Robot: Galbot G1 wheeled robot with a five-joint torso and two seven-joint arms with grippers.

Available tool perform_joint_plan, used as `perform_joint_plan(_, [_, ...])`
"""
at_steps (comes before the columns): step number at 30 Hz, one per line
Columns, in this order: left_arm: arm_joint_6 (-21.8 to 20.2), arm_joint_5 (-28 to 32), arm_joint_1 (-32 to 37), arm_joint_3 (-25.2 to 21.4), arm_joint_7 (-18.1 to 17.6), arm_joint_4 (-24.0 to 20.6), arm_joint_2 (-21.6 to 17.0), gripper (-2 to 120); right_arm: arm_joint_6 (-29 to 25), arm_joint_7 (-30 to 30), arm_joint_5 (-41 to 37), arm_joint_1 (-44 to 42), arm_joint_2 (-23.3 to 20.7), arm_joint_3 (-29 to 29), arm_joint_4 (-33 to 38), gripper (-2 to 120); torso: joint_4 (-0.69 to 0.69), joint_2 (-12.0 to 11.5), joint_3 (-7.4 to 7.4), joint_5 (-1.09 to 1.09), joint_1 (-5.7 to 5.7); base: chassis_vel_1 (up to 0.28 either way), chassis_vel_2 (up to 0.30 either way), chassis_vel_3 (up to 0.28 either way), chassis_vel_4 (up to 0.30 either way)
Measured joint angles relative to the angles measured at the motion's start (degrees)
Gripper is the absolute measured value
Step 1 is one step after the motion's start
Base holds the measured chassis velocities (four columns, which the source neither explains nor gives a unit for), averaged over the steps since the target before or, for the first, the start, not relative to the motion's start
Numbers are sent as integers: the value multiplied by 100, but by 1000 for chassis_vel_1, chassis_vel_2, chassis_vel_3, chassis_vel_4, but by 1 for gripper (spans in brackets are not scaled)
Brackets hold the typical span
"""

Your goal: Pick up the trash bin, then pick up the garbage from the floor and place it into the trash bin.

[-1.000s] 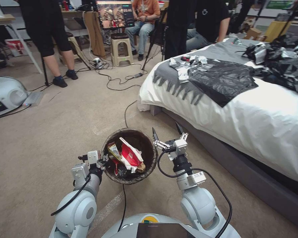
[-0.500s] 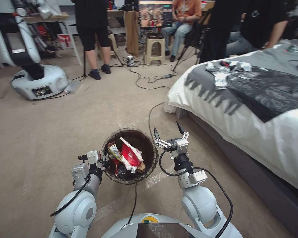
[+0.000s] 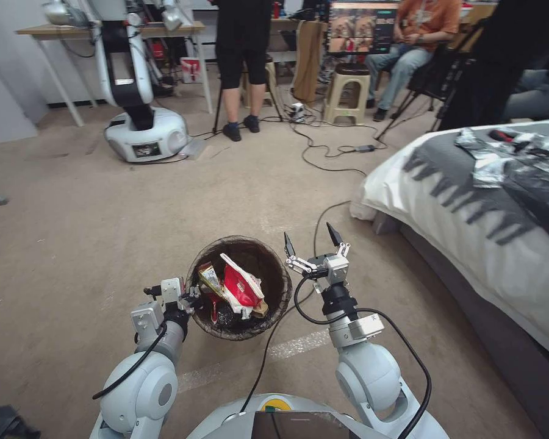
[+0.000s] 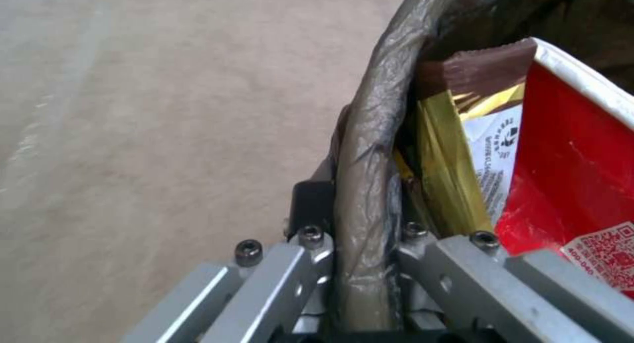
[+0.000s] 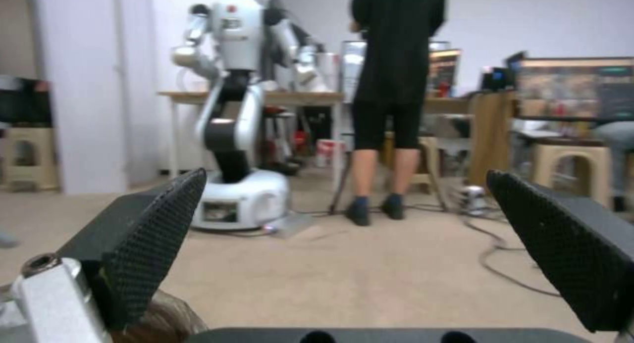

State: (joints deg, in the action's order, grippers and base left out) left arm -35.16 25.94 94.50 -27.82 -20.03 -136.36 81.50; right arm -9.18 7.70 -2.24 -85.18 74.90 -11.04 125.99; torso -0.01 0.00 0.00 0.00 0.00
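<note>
Trash bin: a small round trash bin (image 3: 238,286) with a dark liner is held up just ahead of the robot's base, above the beige carpet (image 3: 104,213).
Left gripper: the left gripper (image 3: 192,294) is placed at the bin's near-left rim; in the left wrist view the jaws are seen clamped across the liner-covered rim (image 4: 362,184), one inside and one outside.
Right gripper: the right gripper (image 3: 311,239) is raised just beside the bin's right side, apart from it; its jaws are spread wide and nothing is held between them.
Garbage: a red-and-white wrapper (image 3: 241,286) and a yellow wrapper (image 3: 208,277) are lying inside the bin.
Floor: no loose litter can be made out on the carpet nearby; a black cable (image 3: 323,216) is trailing across it.
Bed: a bed (image 3: 470,225) is standing to the robot's right.
Step judged: the bin is already picked up and partly filled; the search for remaining litter appears to be in hand.
Next move calls for: a piece on the floor to be found and brought within reach of the free right gripper, with the bin kept level.
</note>
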Motion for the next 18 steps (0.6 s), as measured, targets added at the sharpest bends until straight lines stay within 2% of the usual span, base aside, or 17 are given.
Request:
perform_joint_plan(10, [4, -6, 1, 2, 3, 0, 0, 4, 0, 0, 0, -2, 7, 0, 1, 100, 2, 0, 0, 0, 0, 121, 118, 120, 113])
perform_joint_plan(18, [157, -74, -9, 1, 58, 50, 8, 4, 0, -5, 0, -11, 19, 25, 5, 100, 3, 0, 0, 0, 0, 9, 18, 18, 14])
